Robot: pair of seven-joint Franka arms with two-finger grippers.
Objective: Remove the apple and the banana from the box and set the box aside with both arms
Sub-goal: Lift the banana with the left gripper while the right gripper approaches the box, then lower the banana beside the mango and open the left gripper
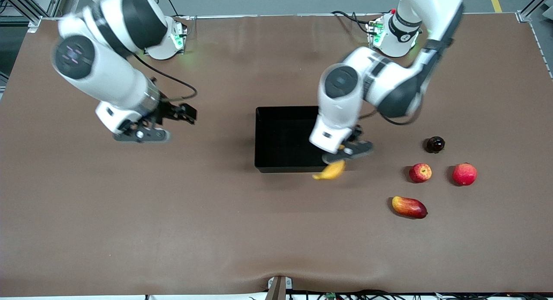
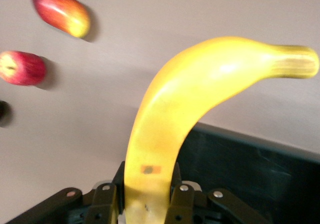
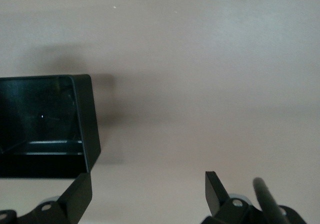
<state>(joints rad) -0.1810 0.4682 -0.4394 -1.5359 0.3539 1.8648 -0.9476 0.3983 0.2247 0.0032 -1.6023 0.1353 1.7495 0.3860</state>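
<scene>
My left gripper is shut on the yellow banana and holds it in the air over the near corner of the black box, at the left arm's end of the box. In the left wrist view the banana rises from between the gripper's fingers, with the box wall below it. The small red apple with a yellow patch lies on the table toward the left arm's end. My right gripper is open and empty over bare table toward the right arm's end; its wrist view shows the box corner.
An oblong red-yellow mango lies nearer the front camera than the apple. A larger plain red fruit lies beside the apple. A dark round fruit lies farther from the camera. The left wrist view shows the mango and apple.
</scene>
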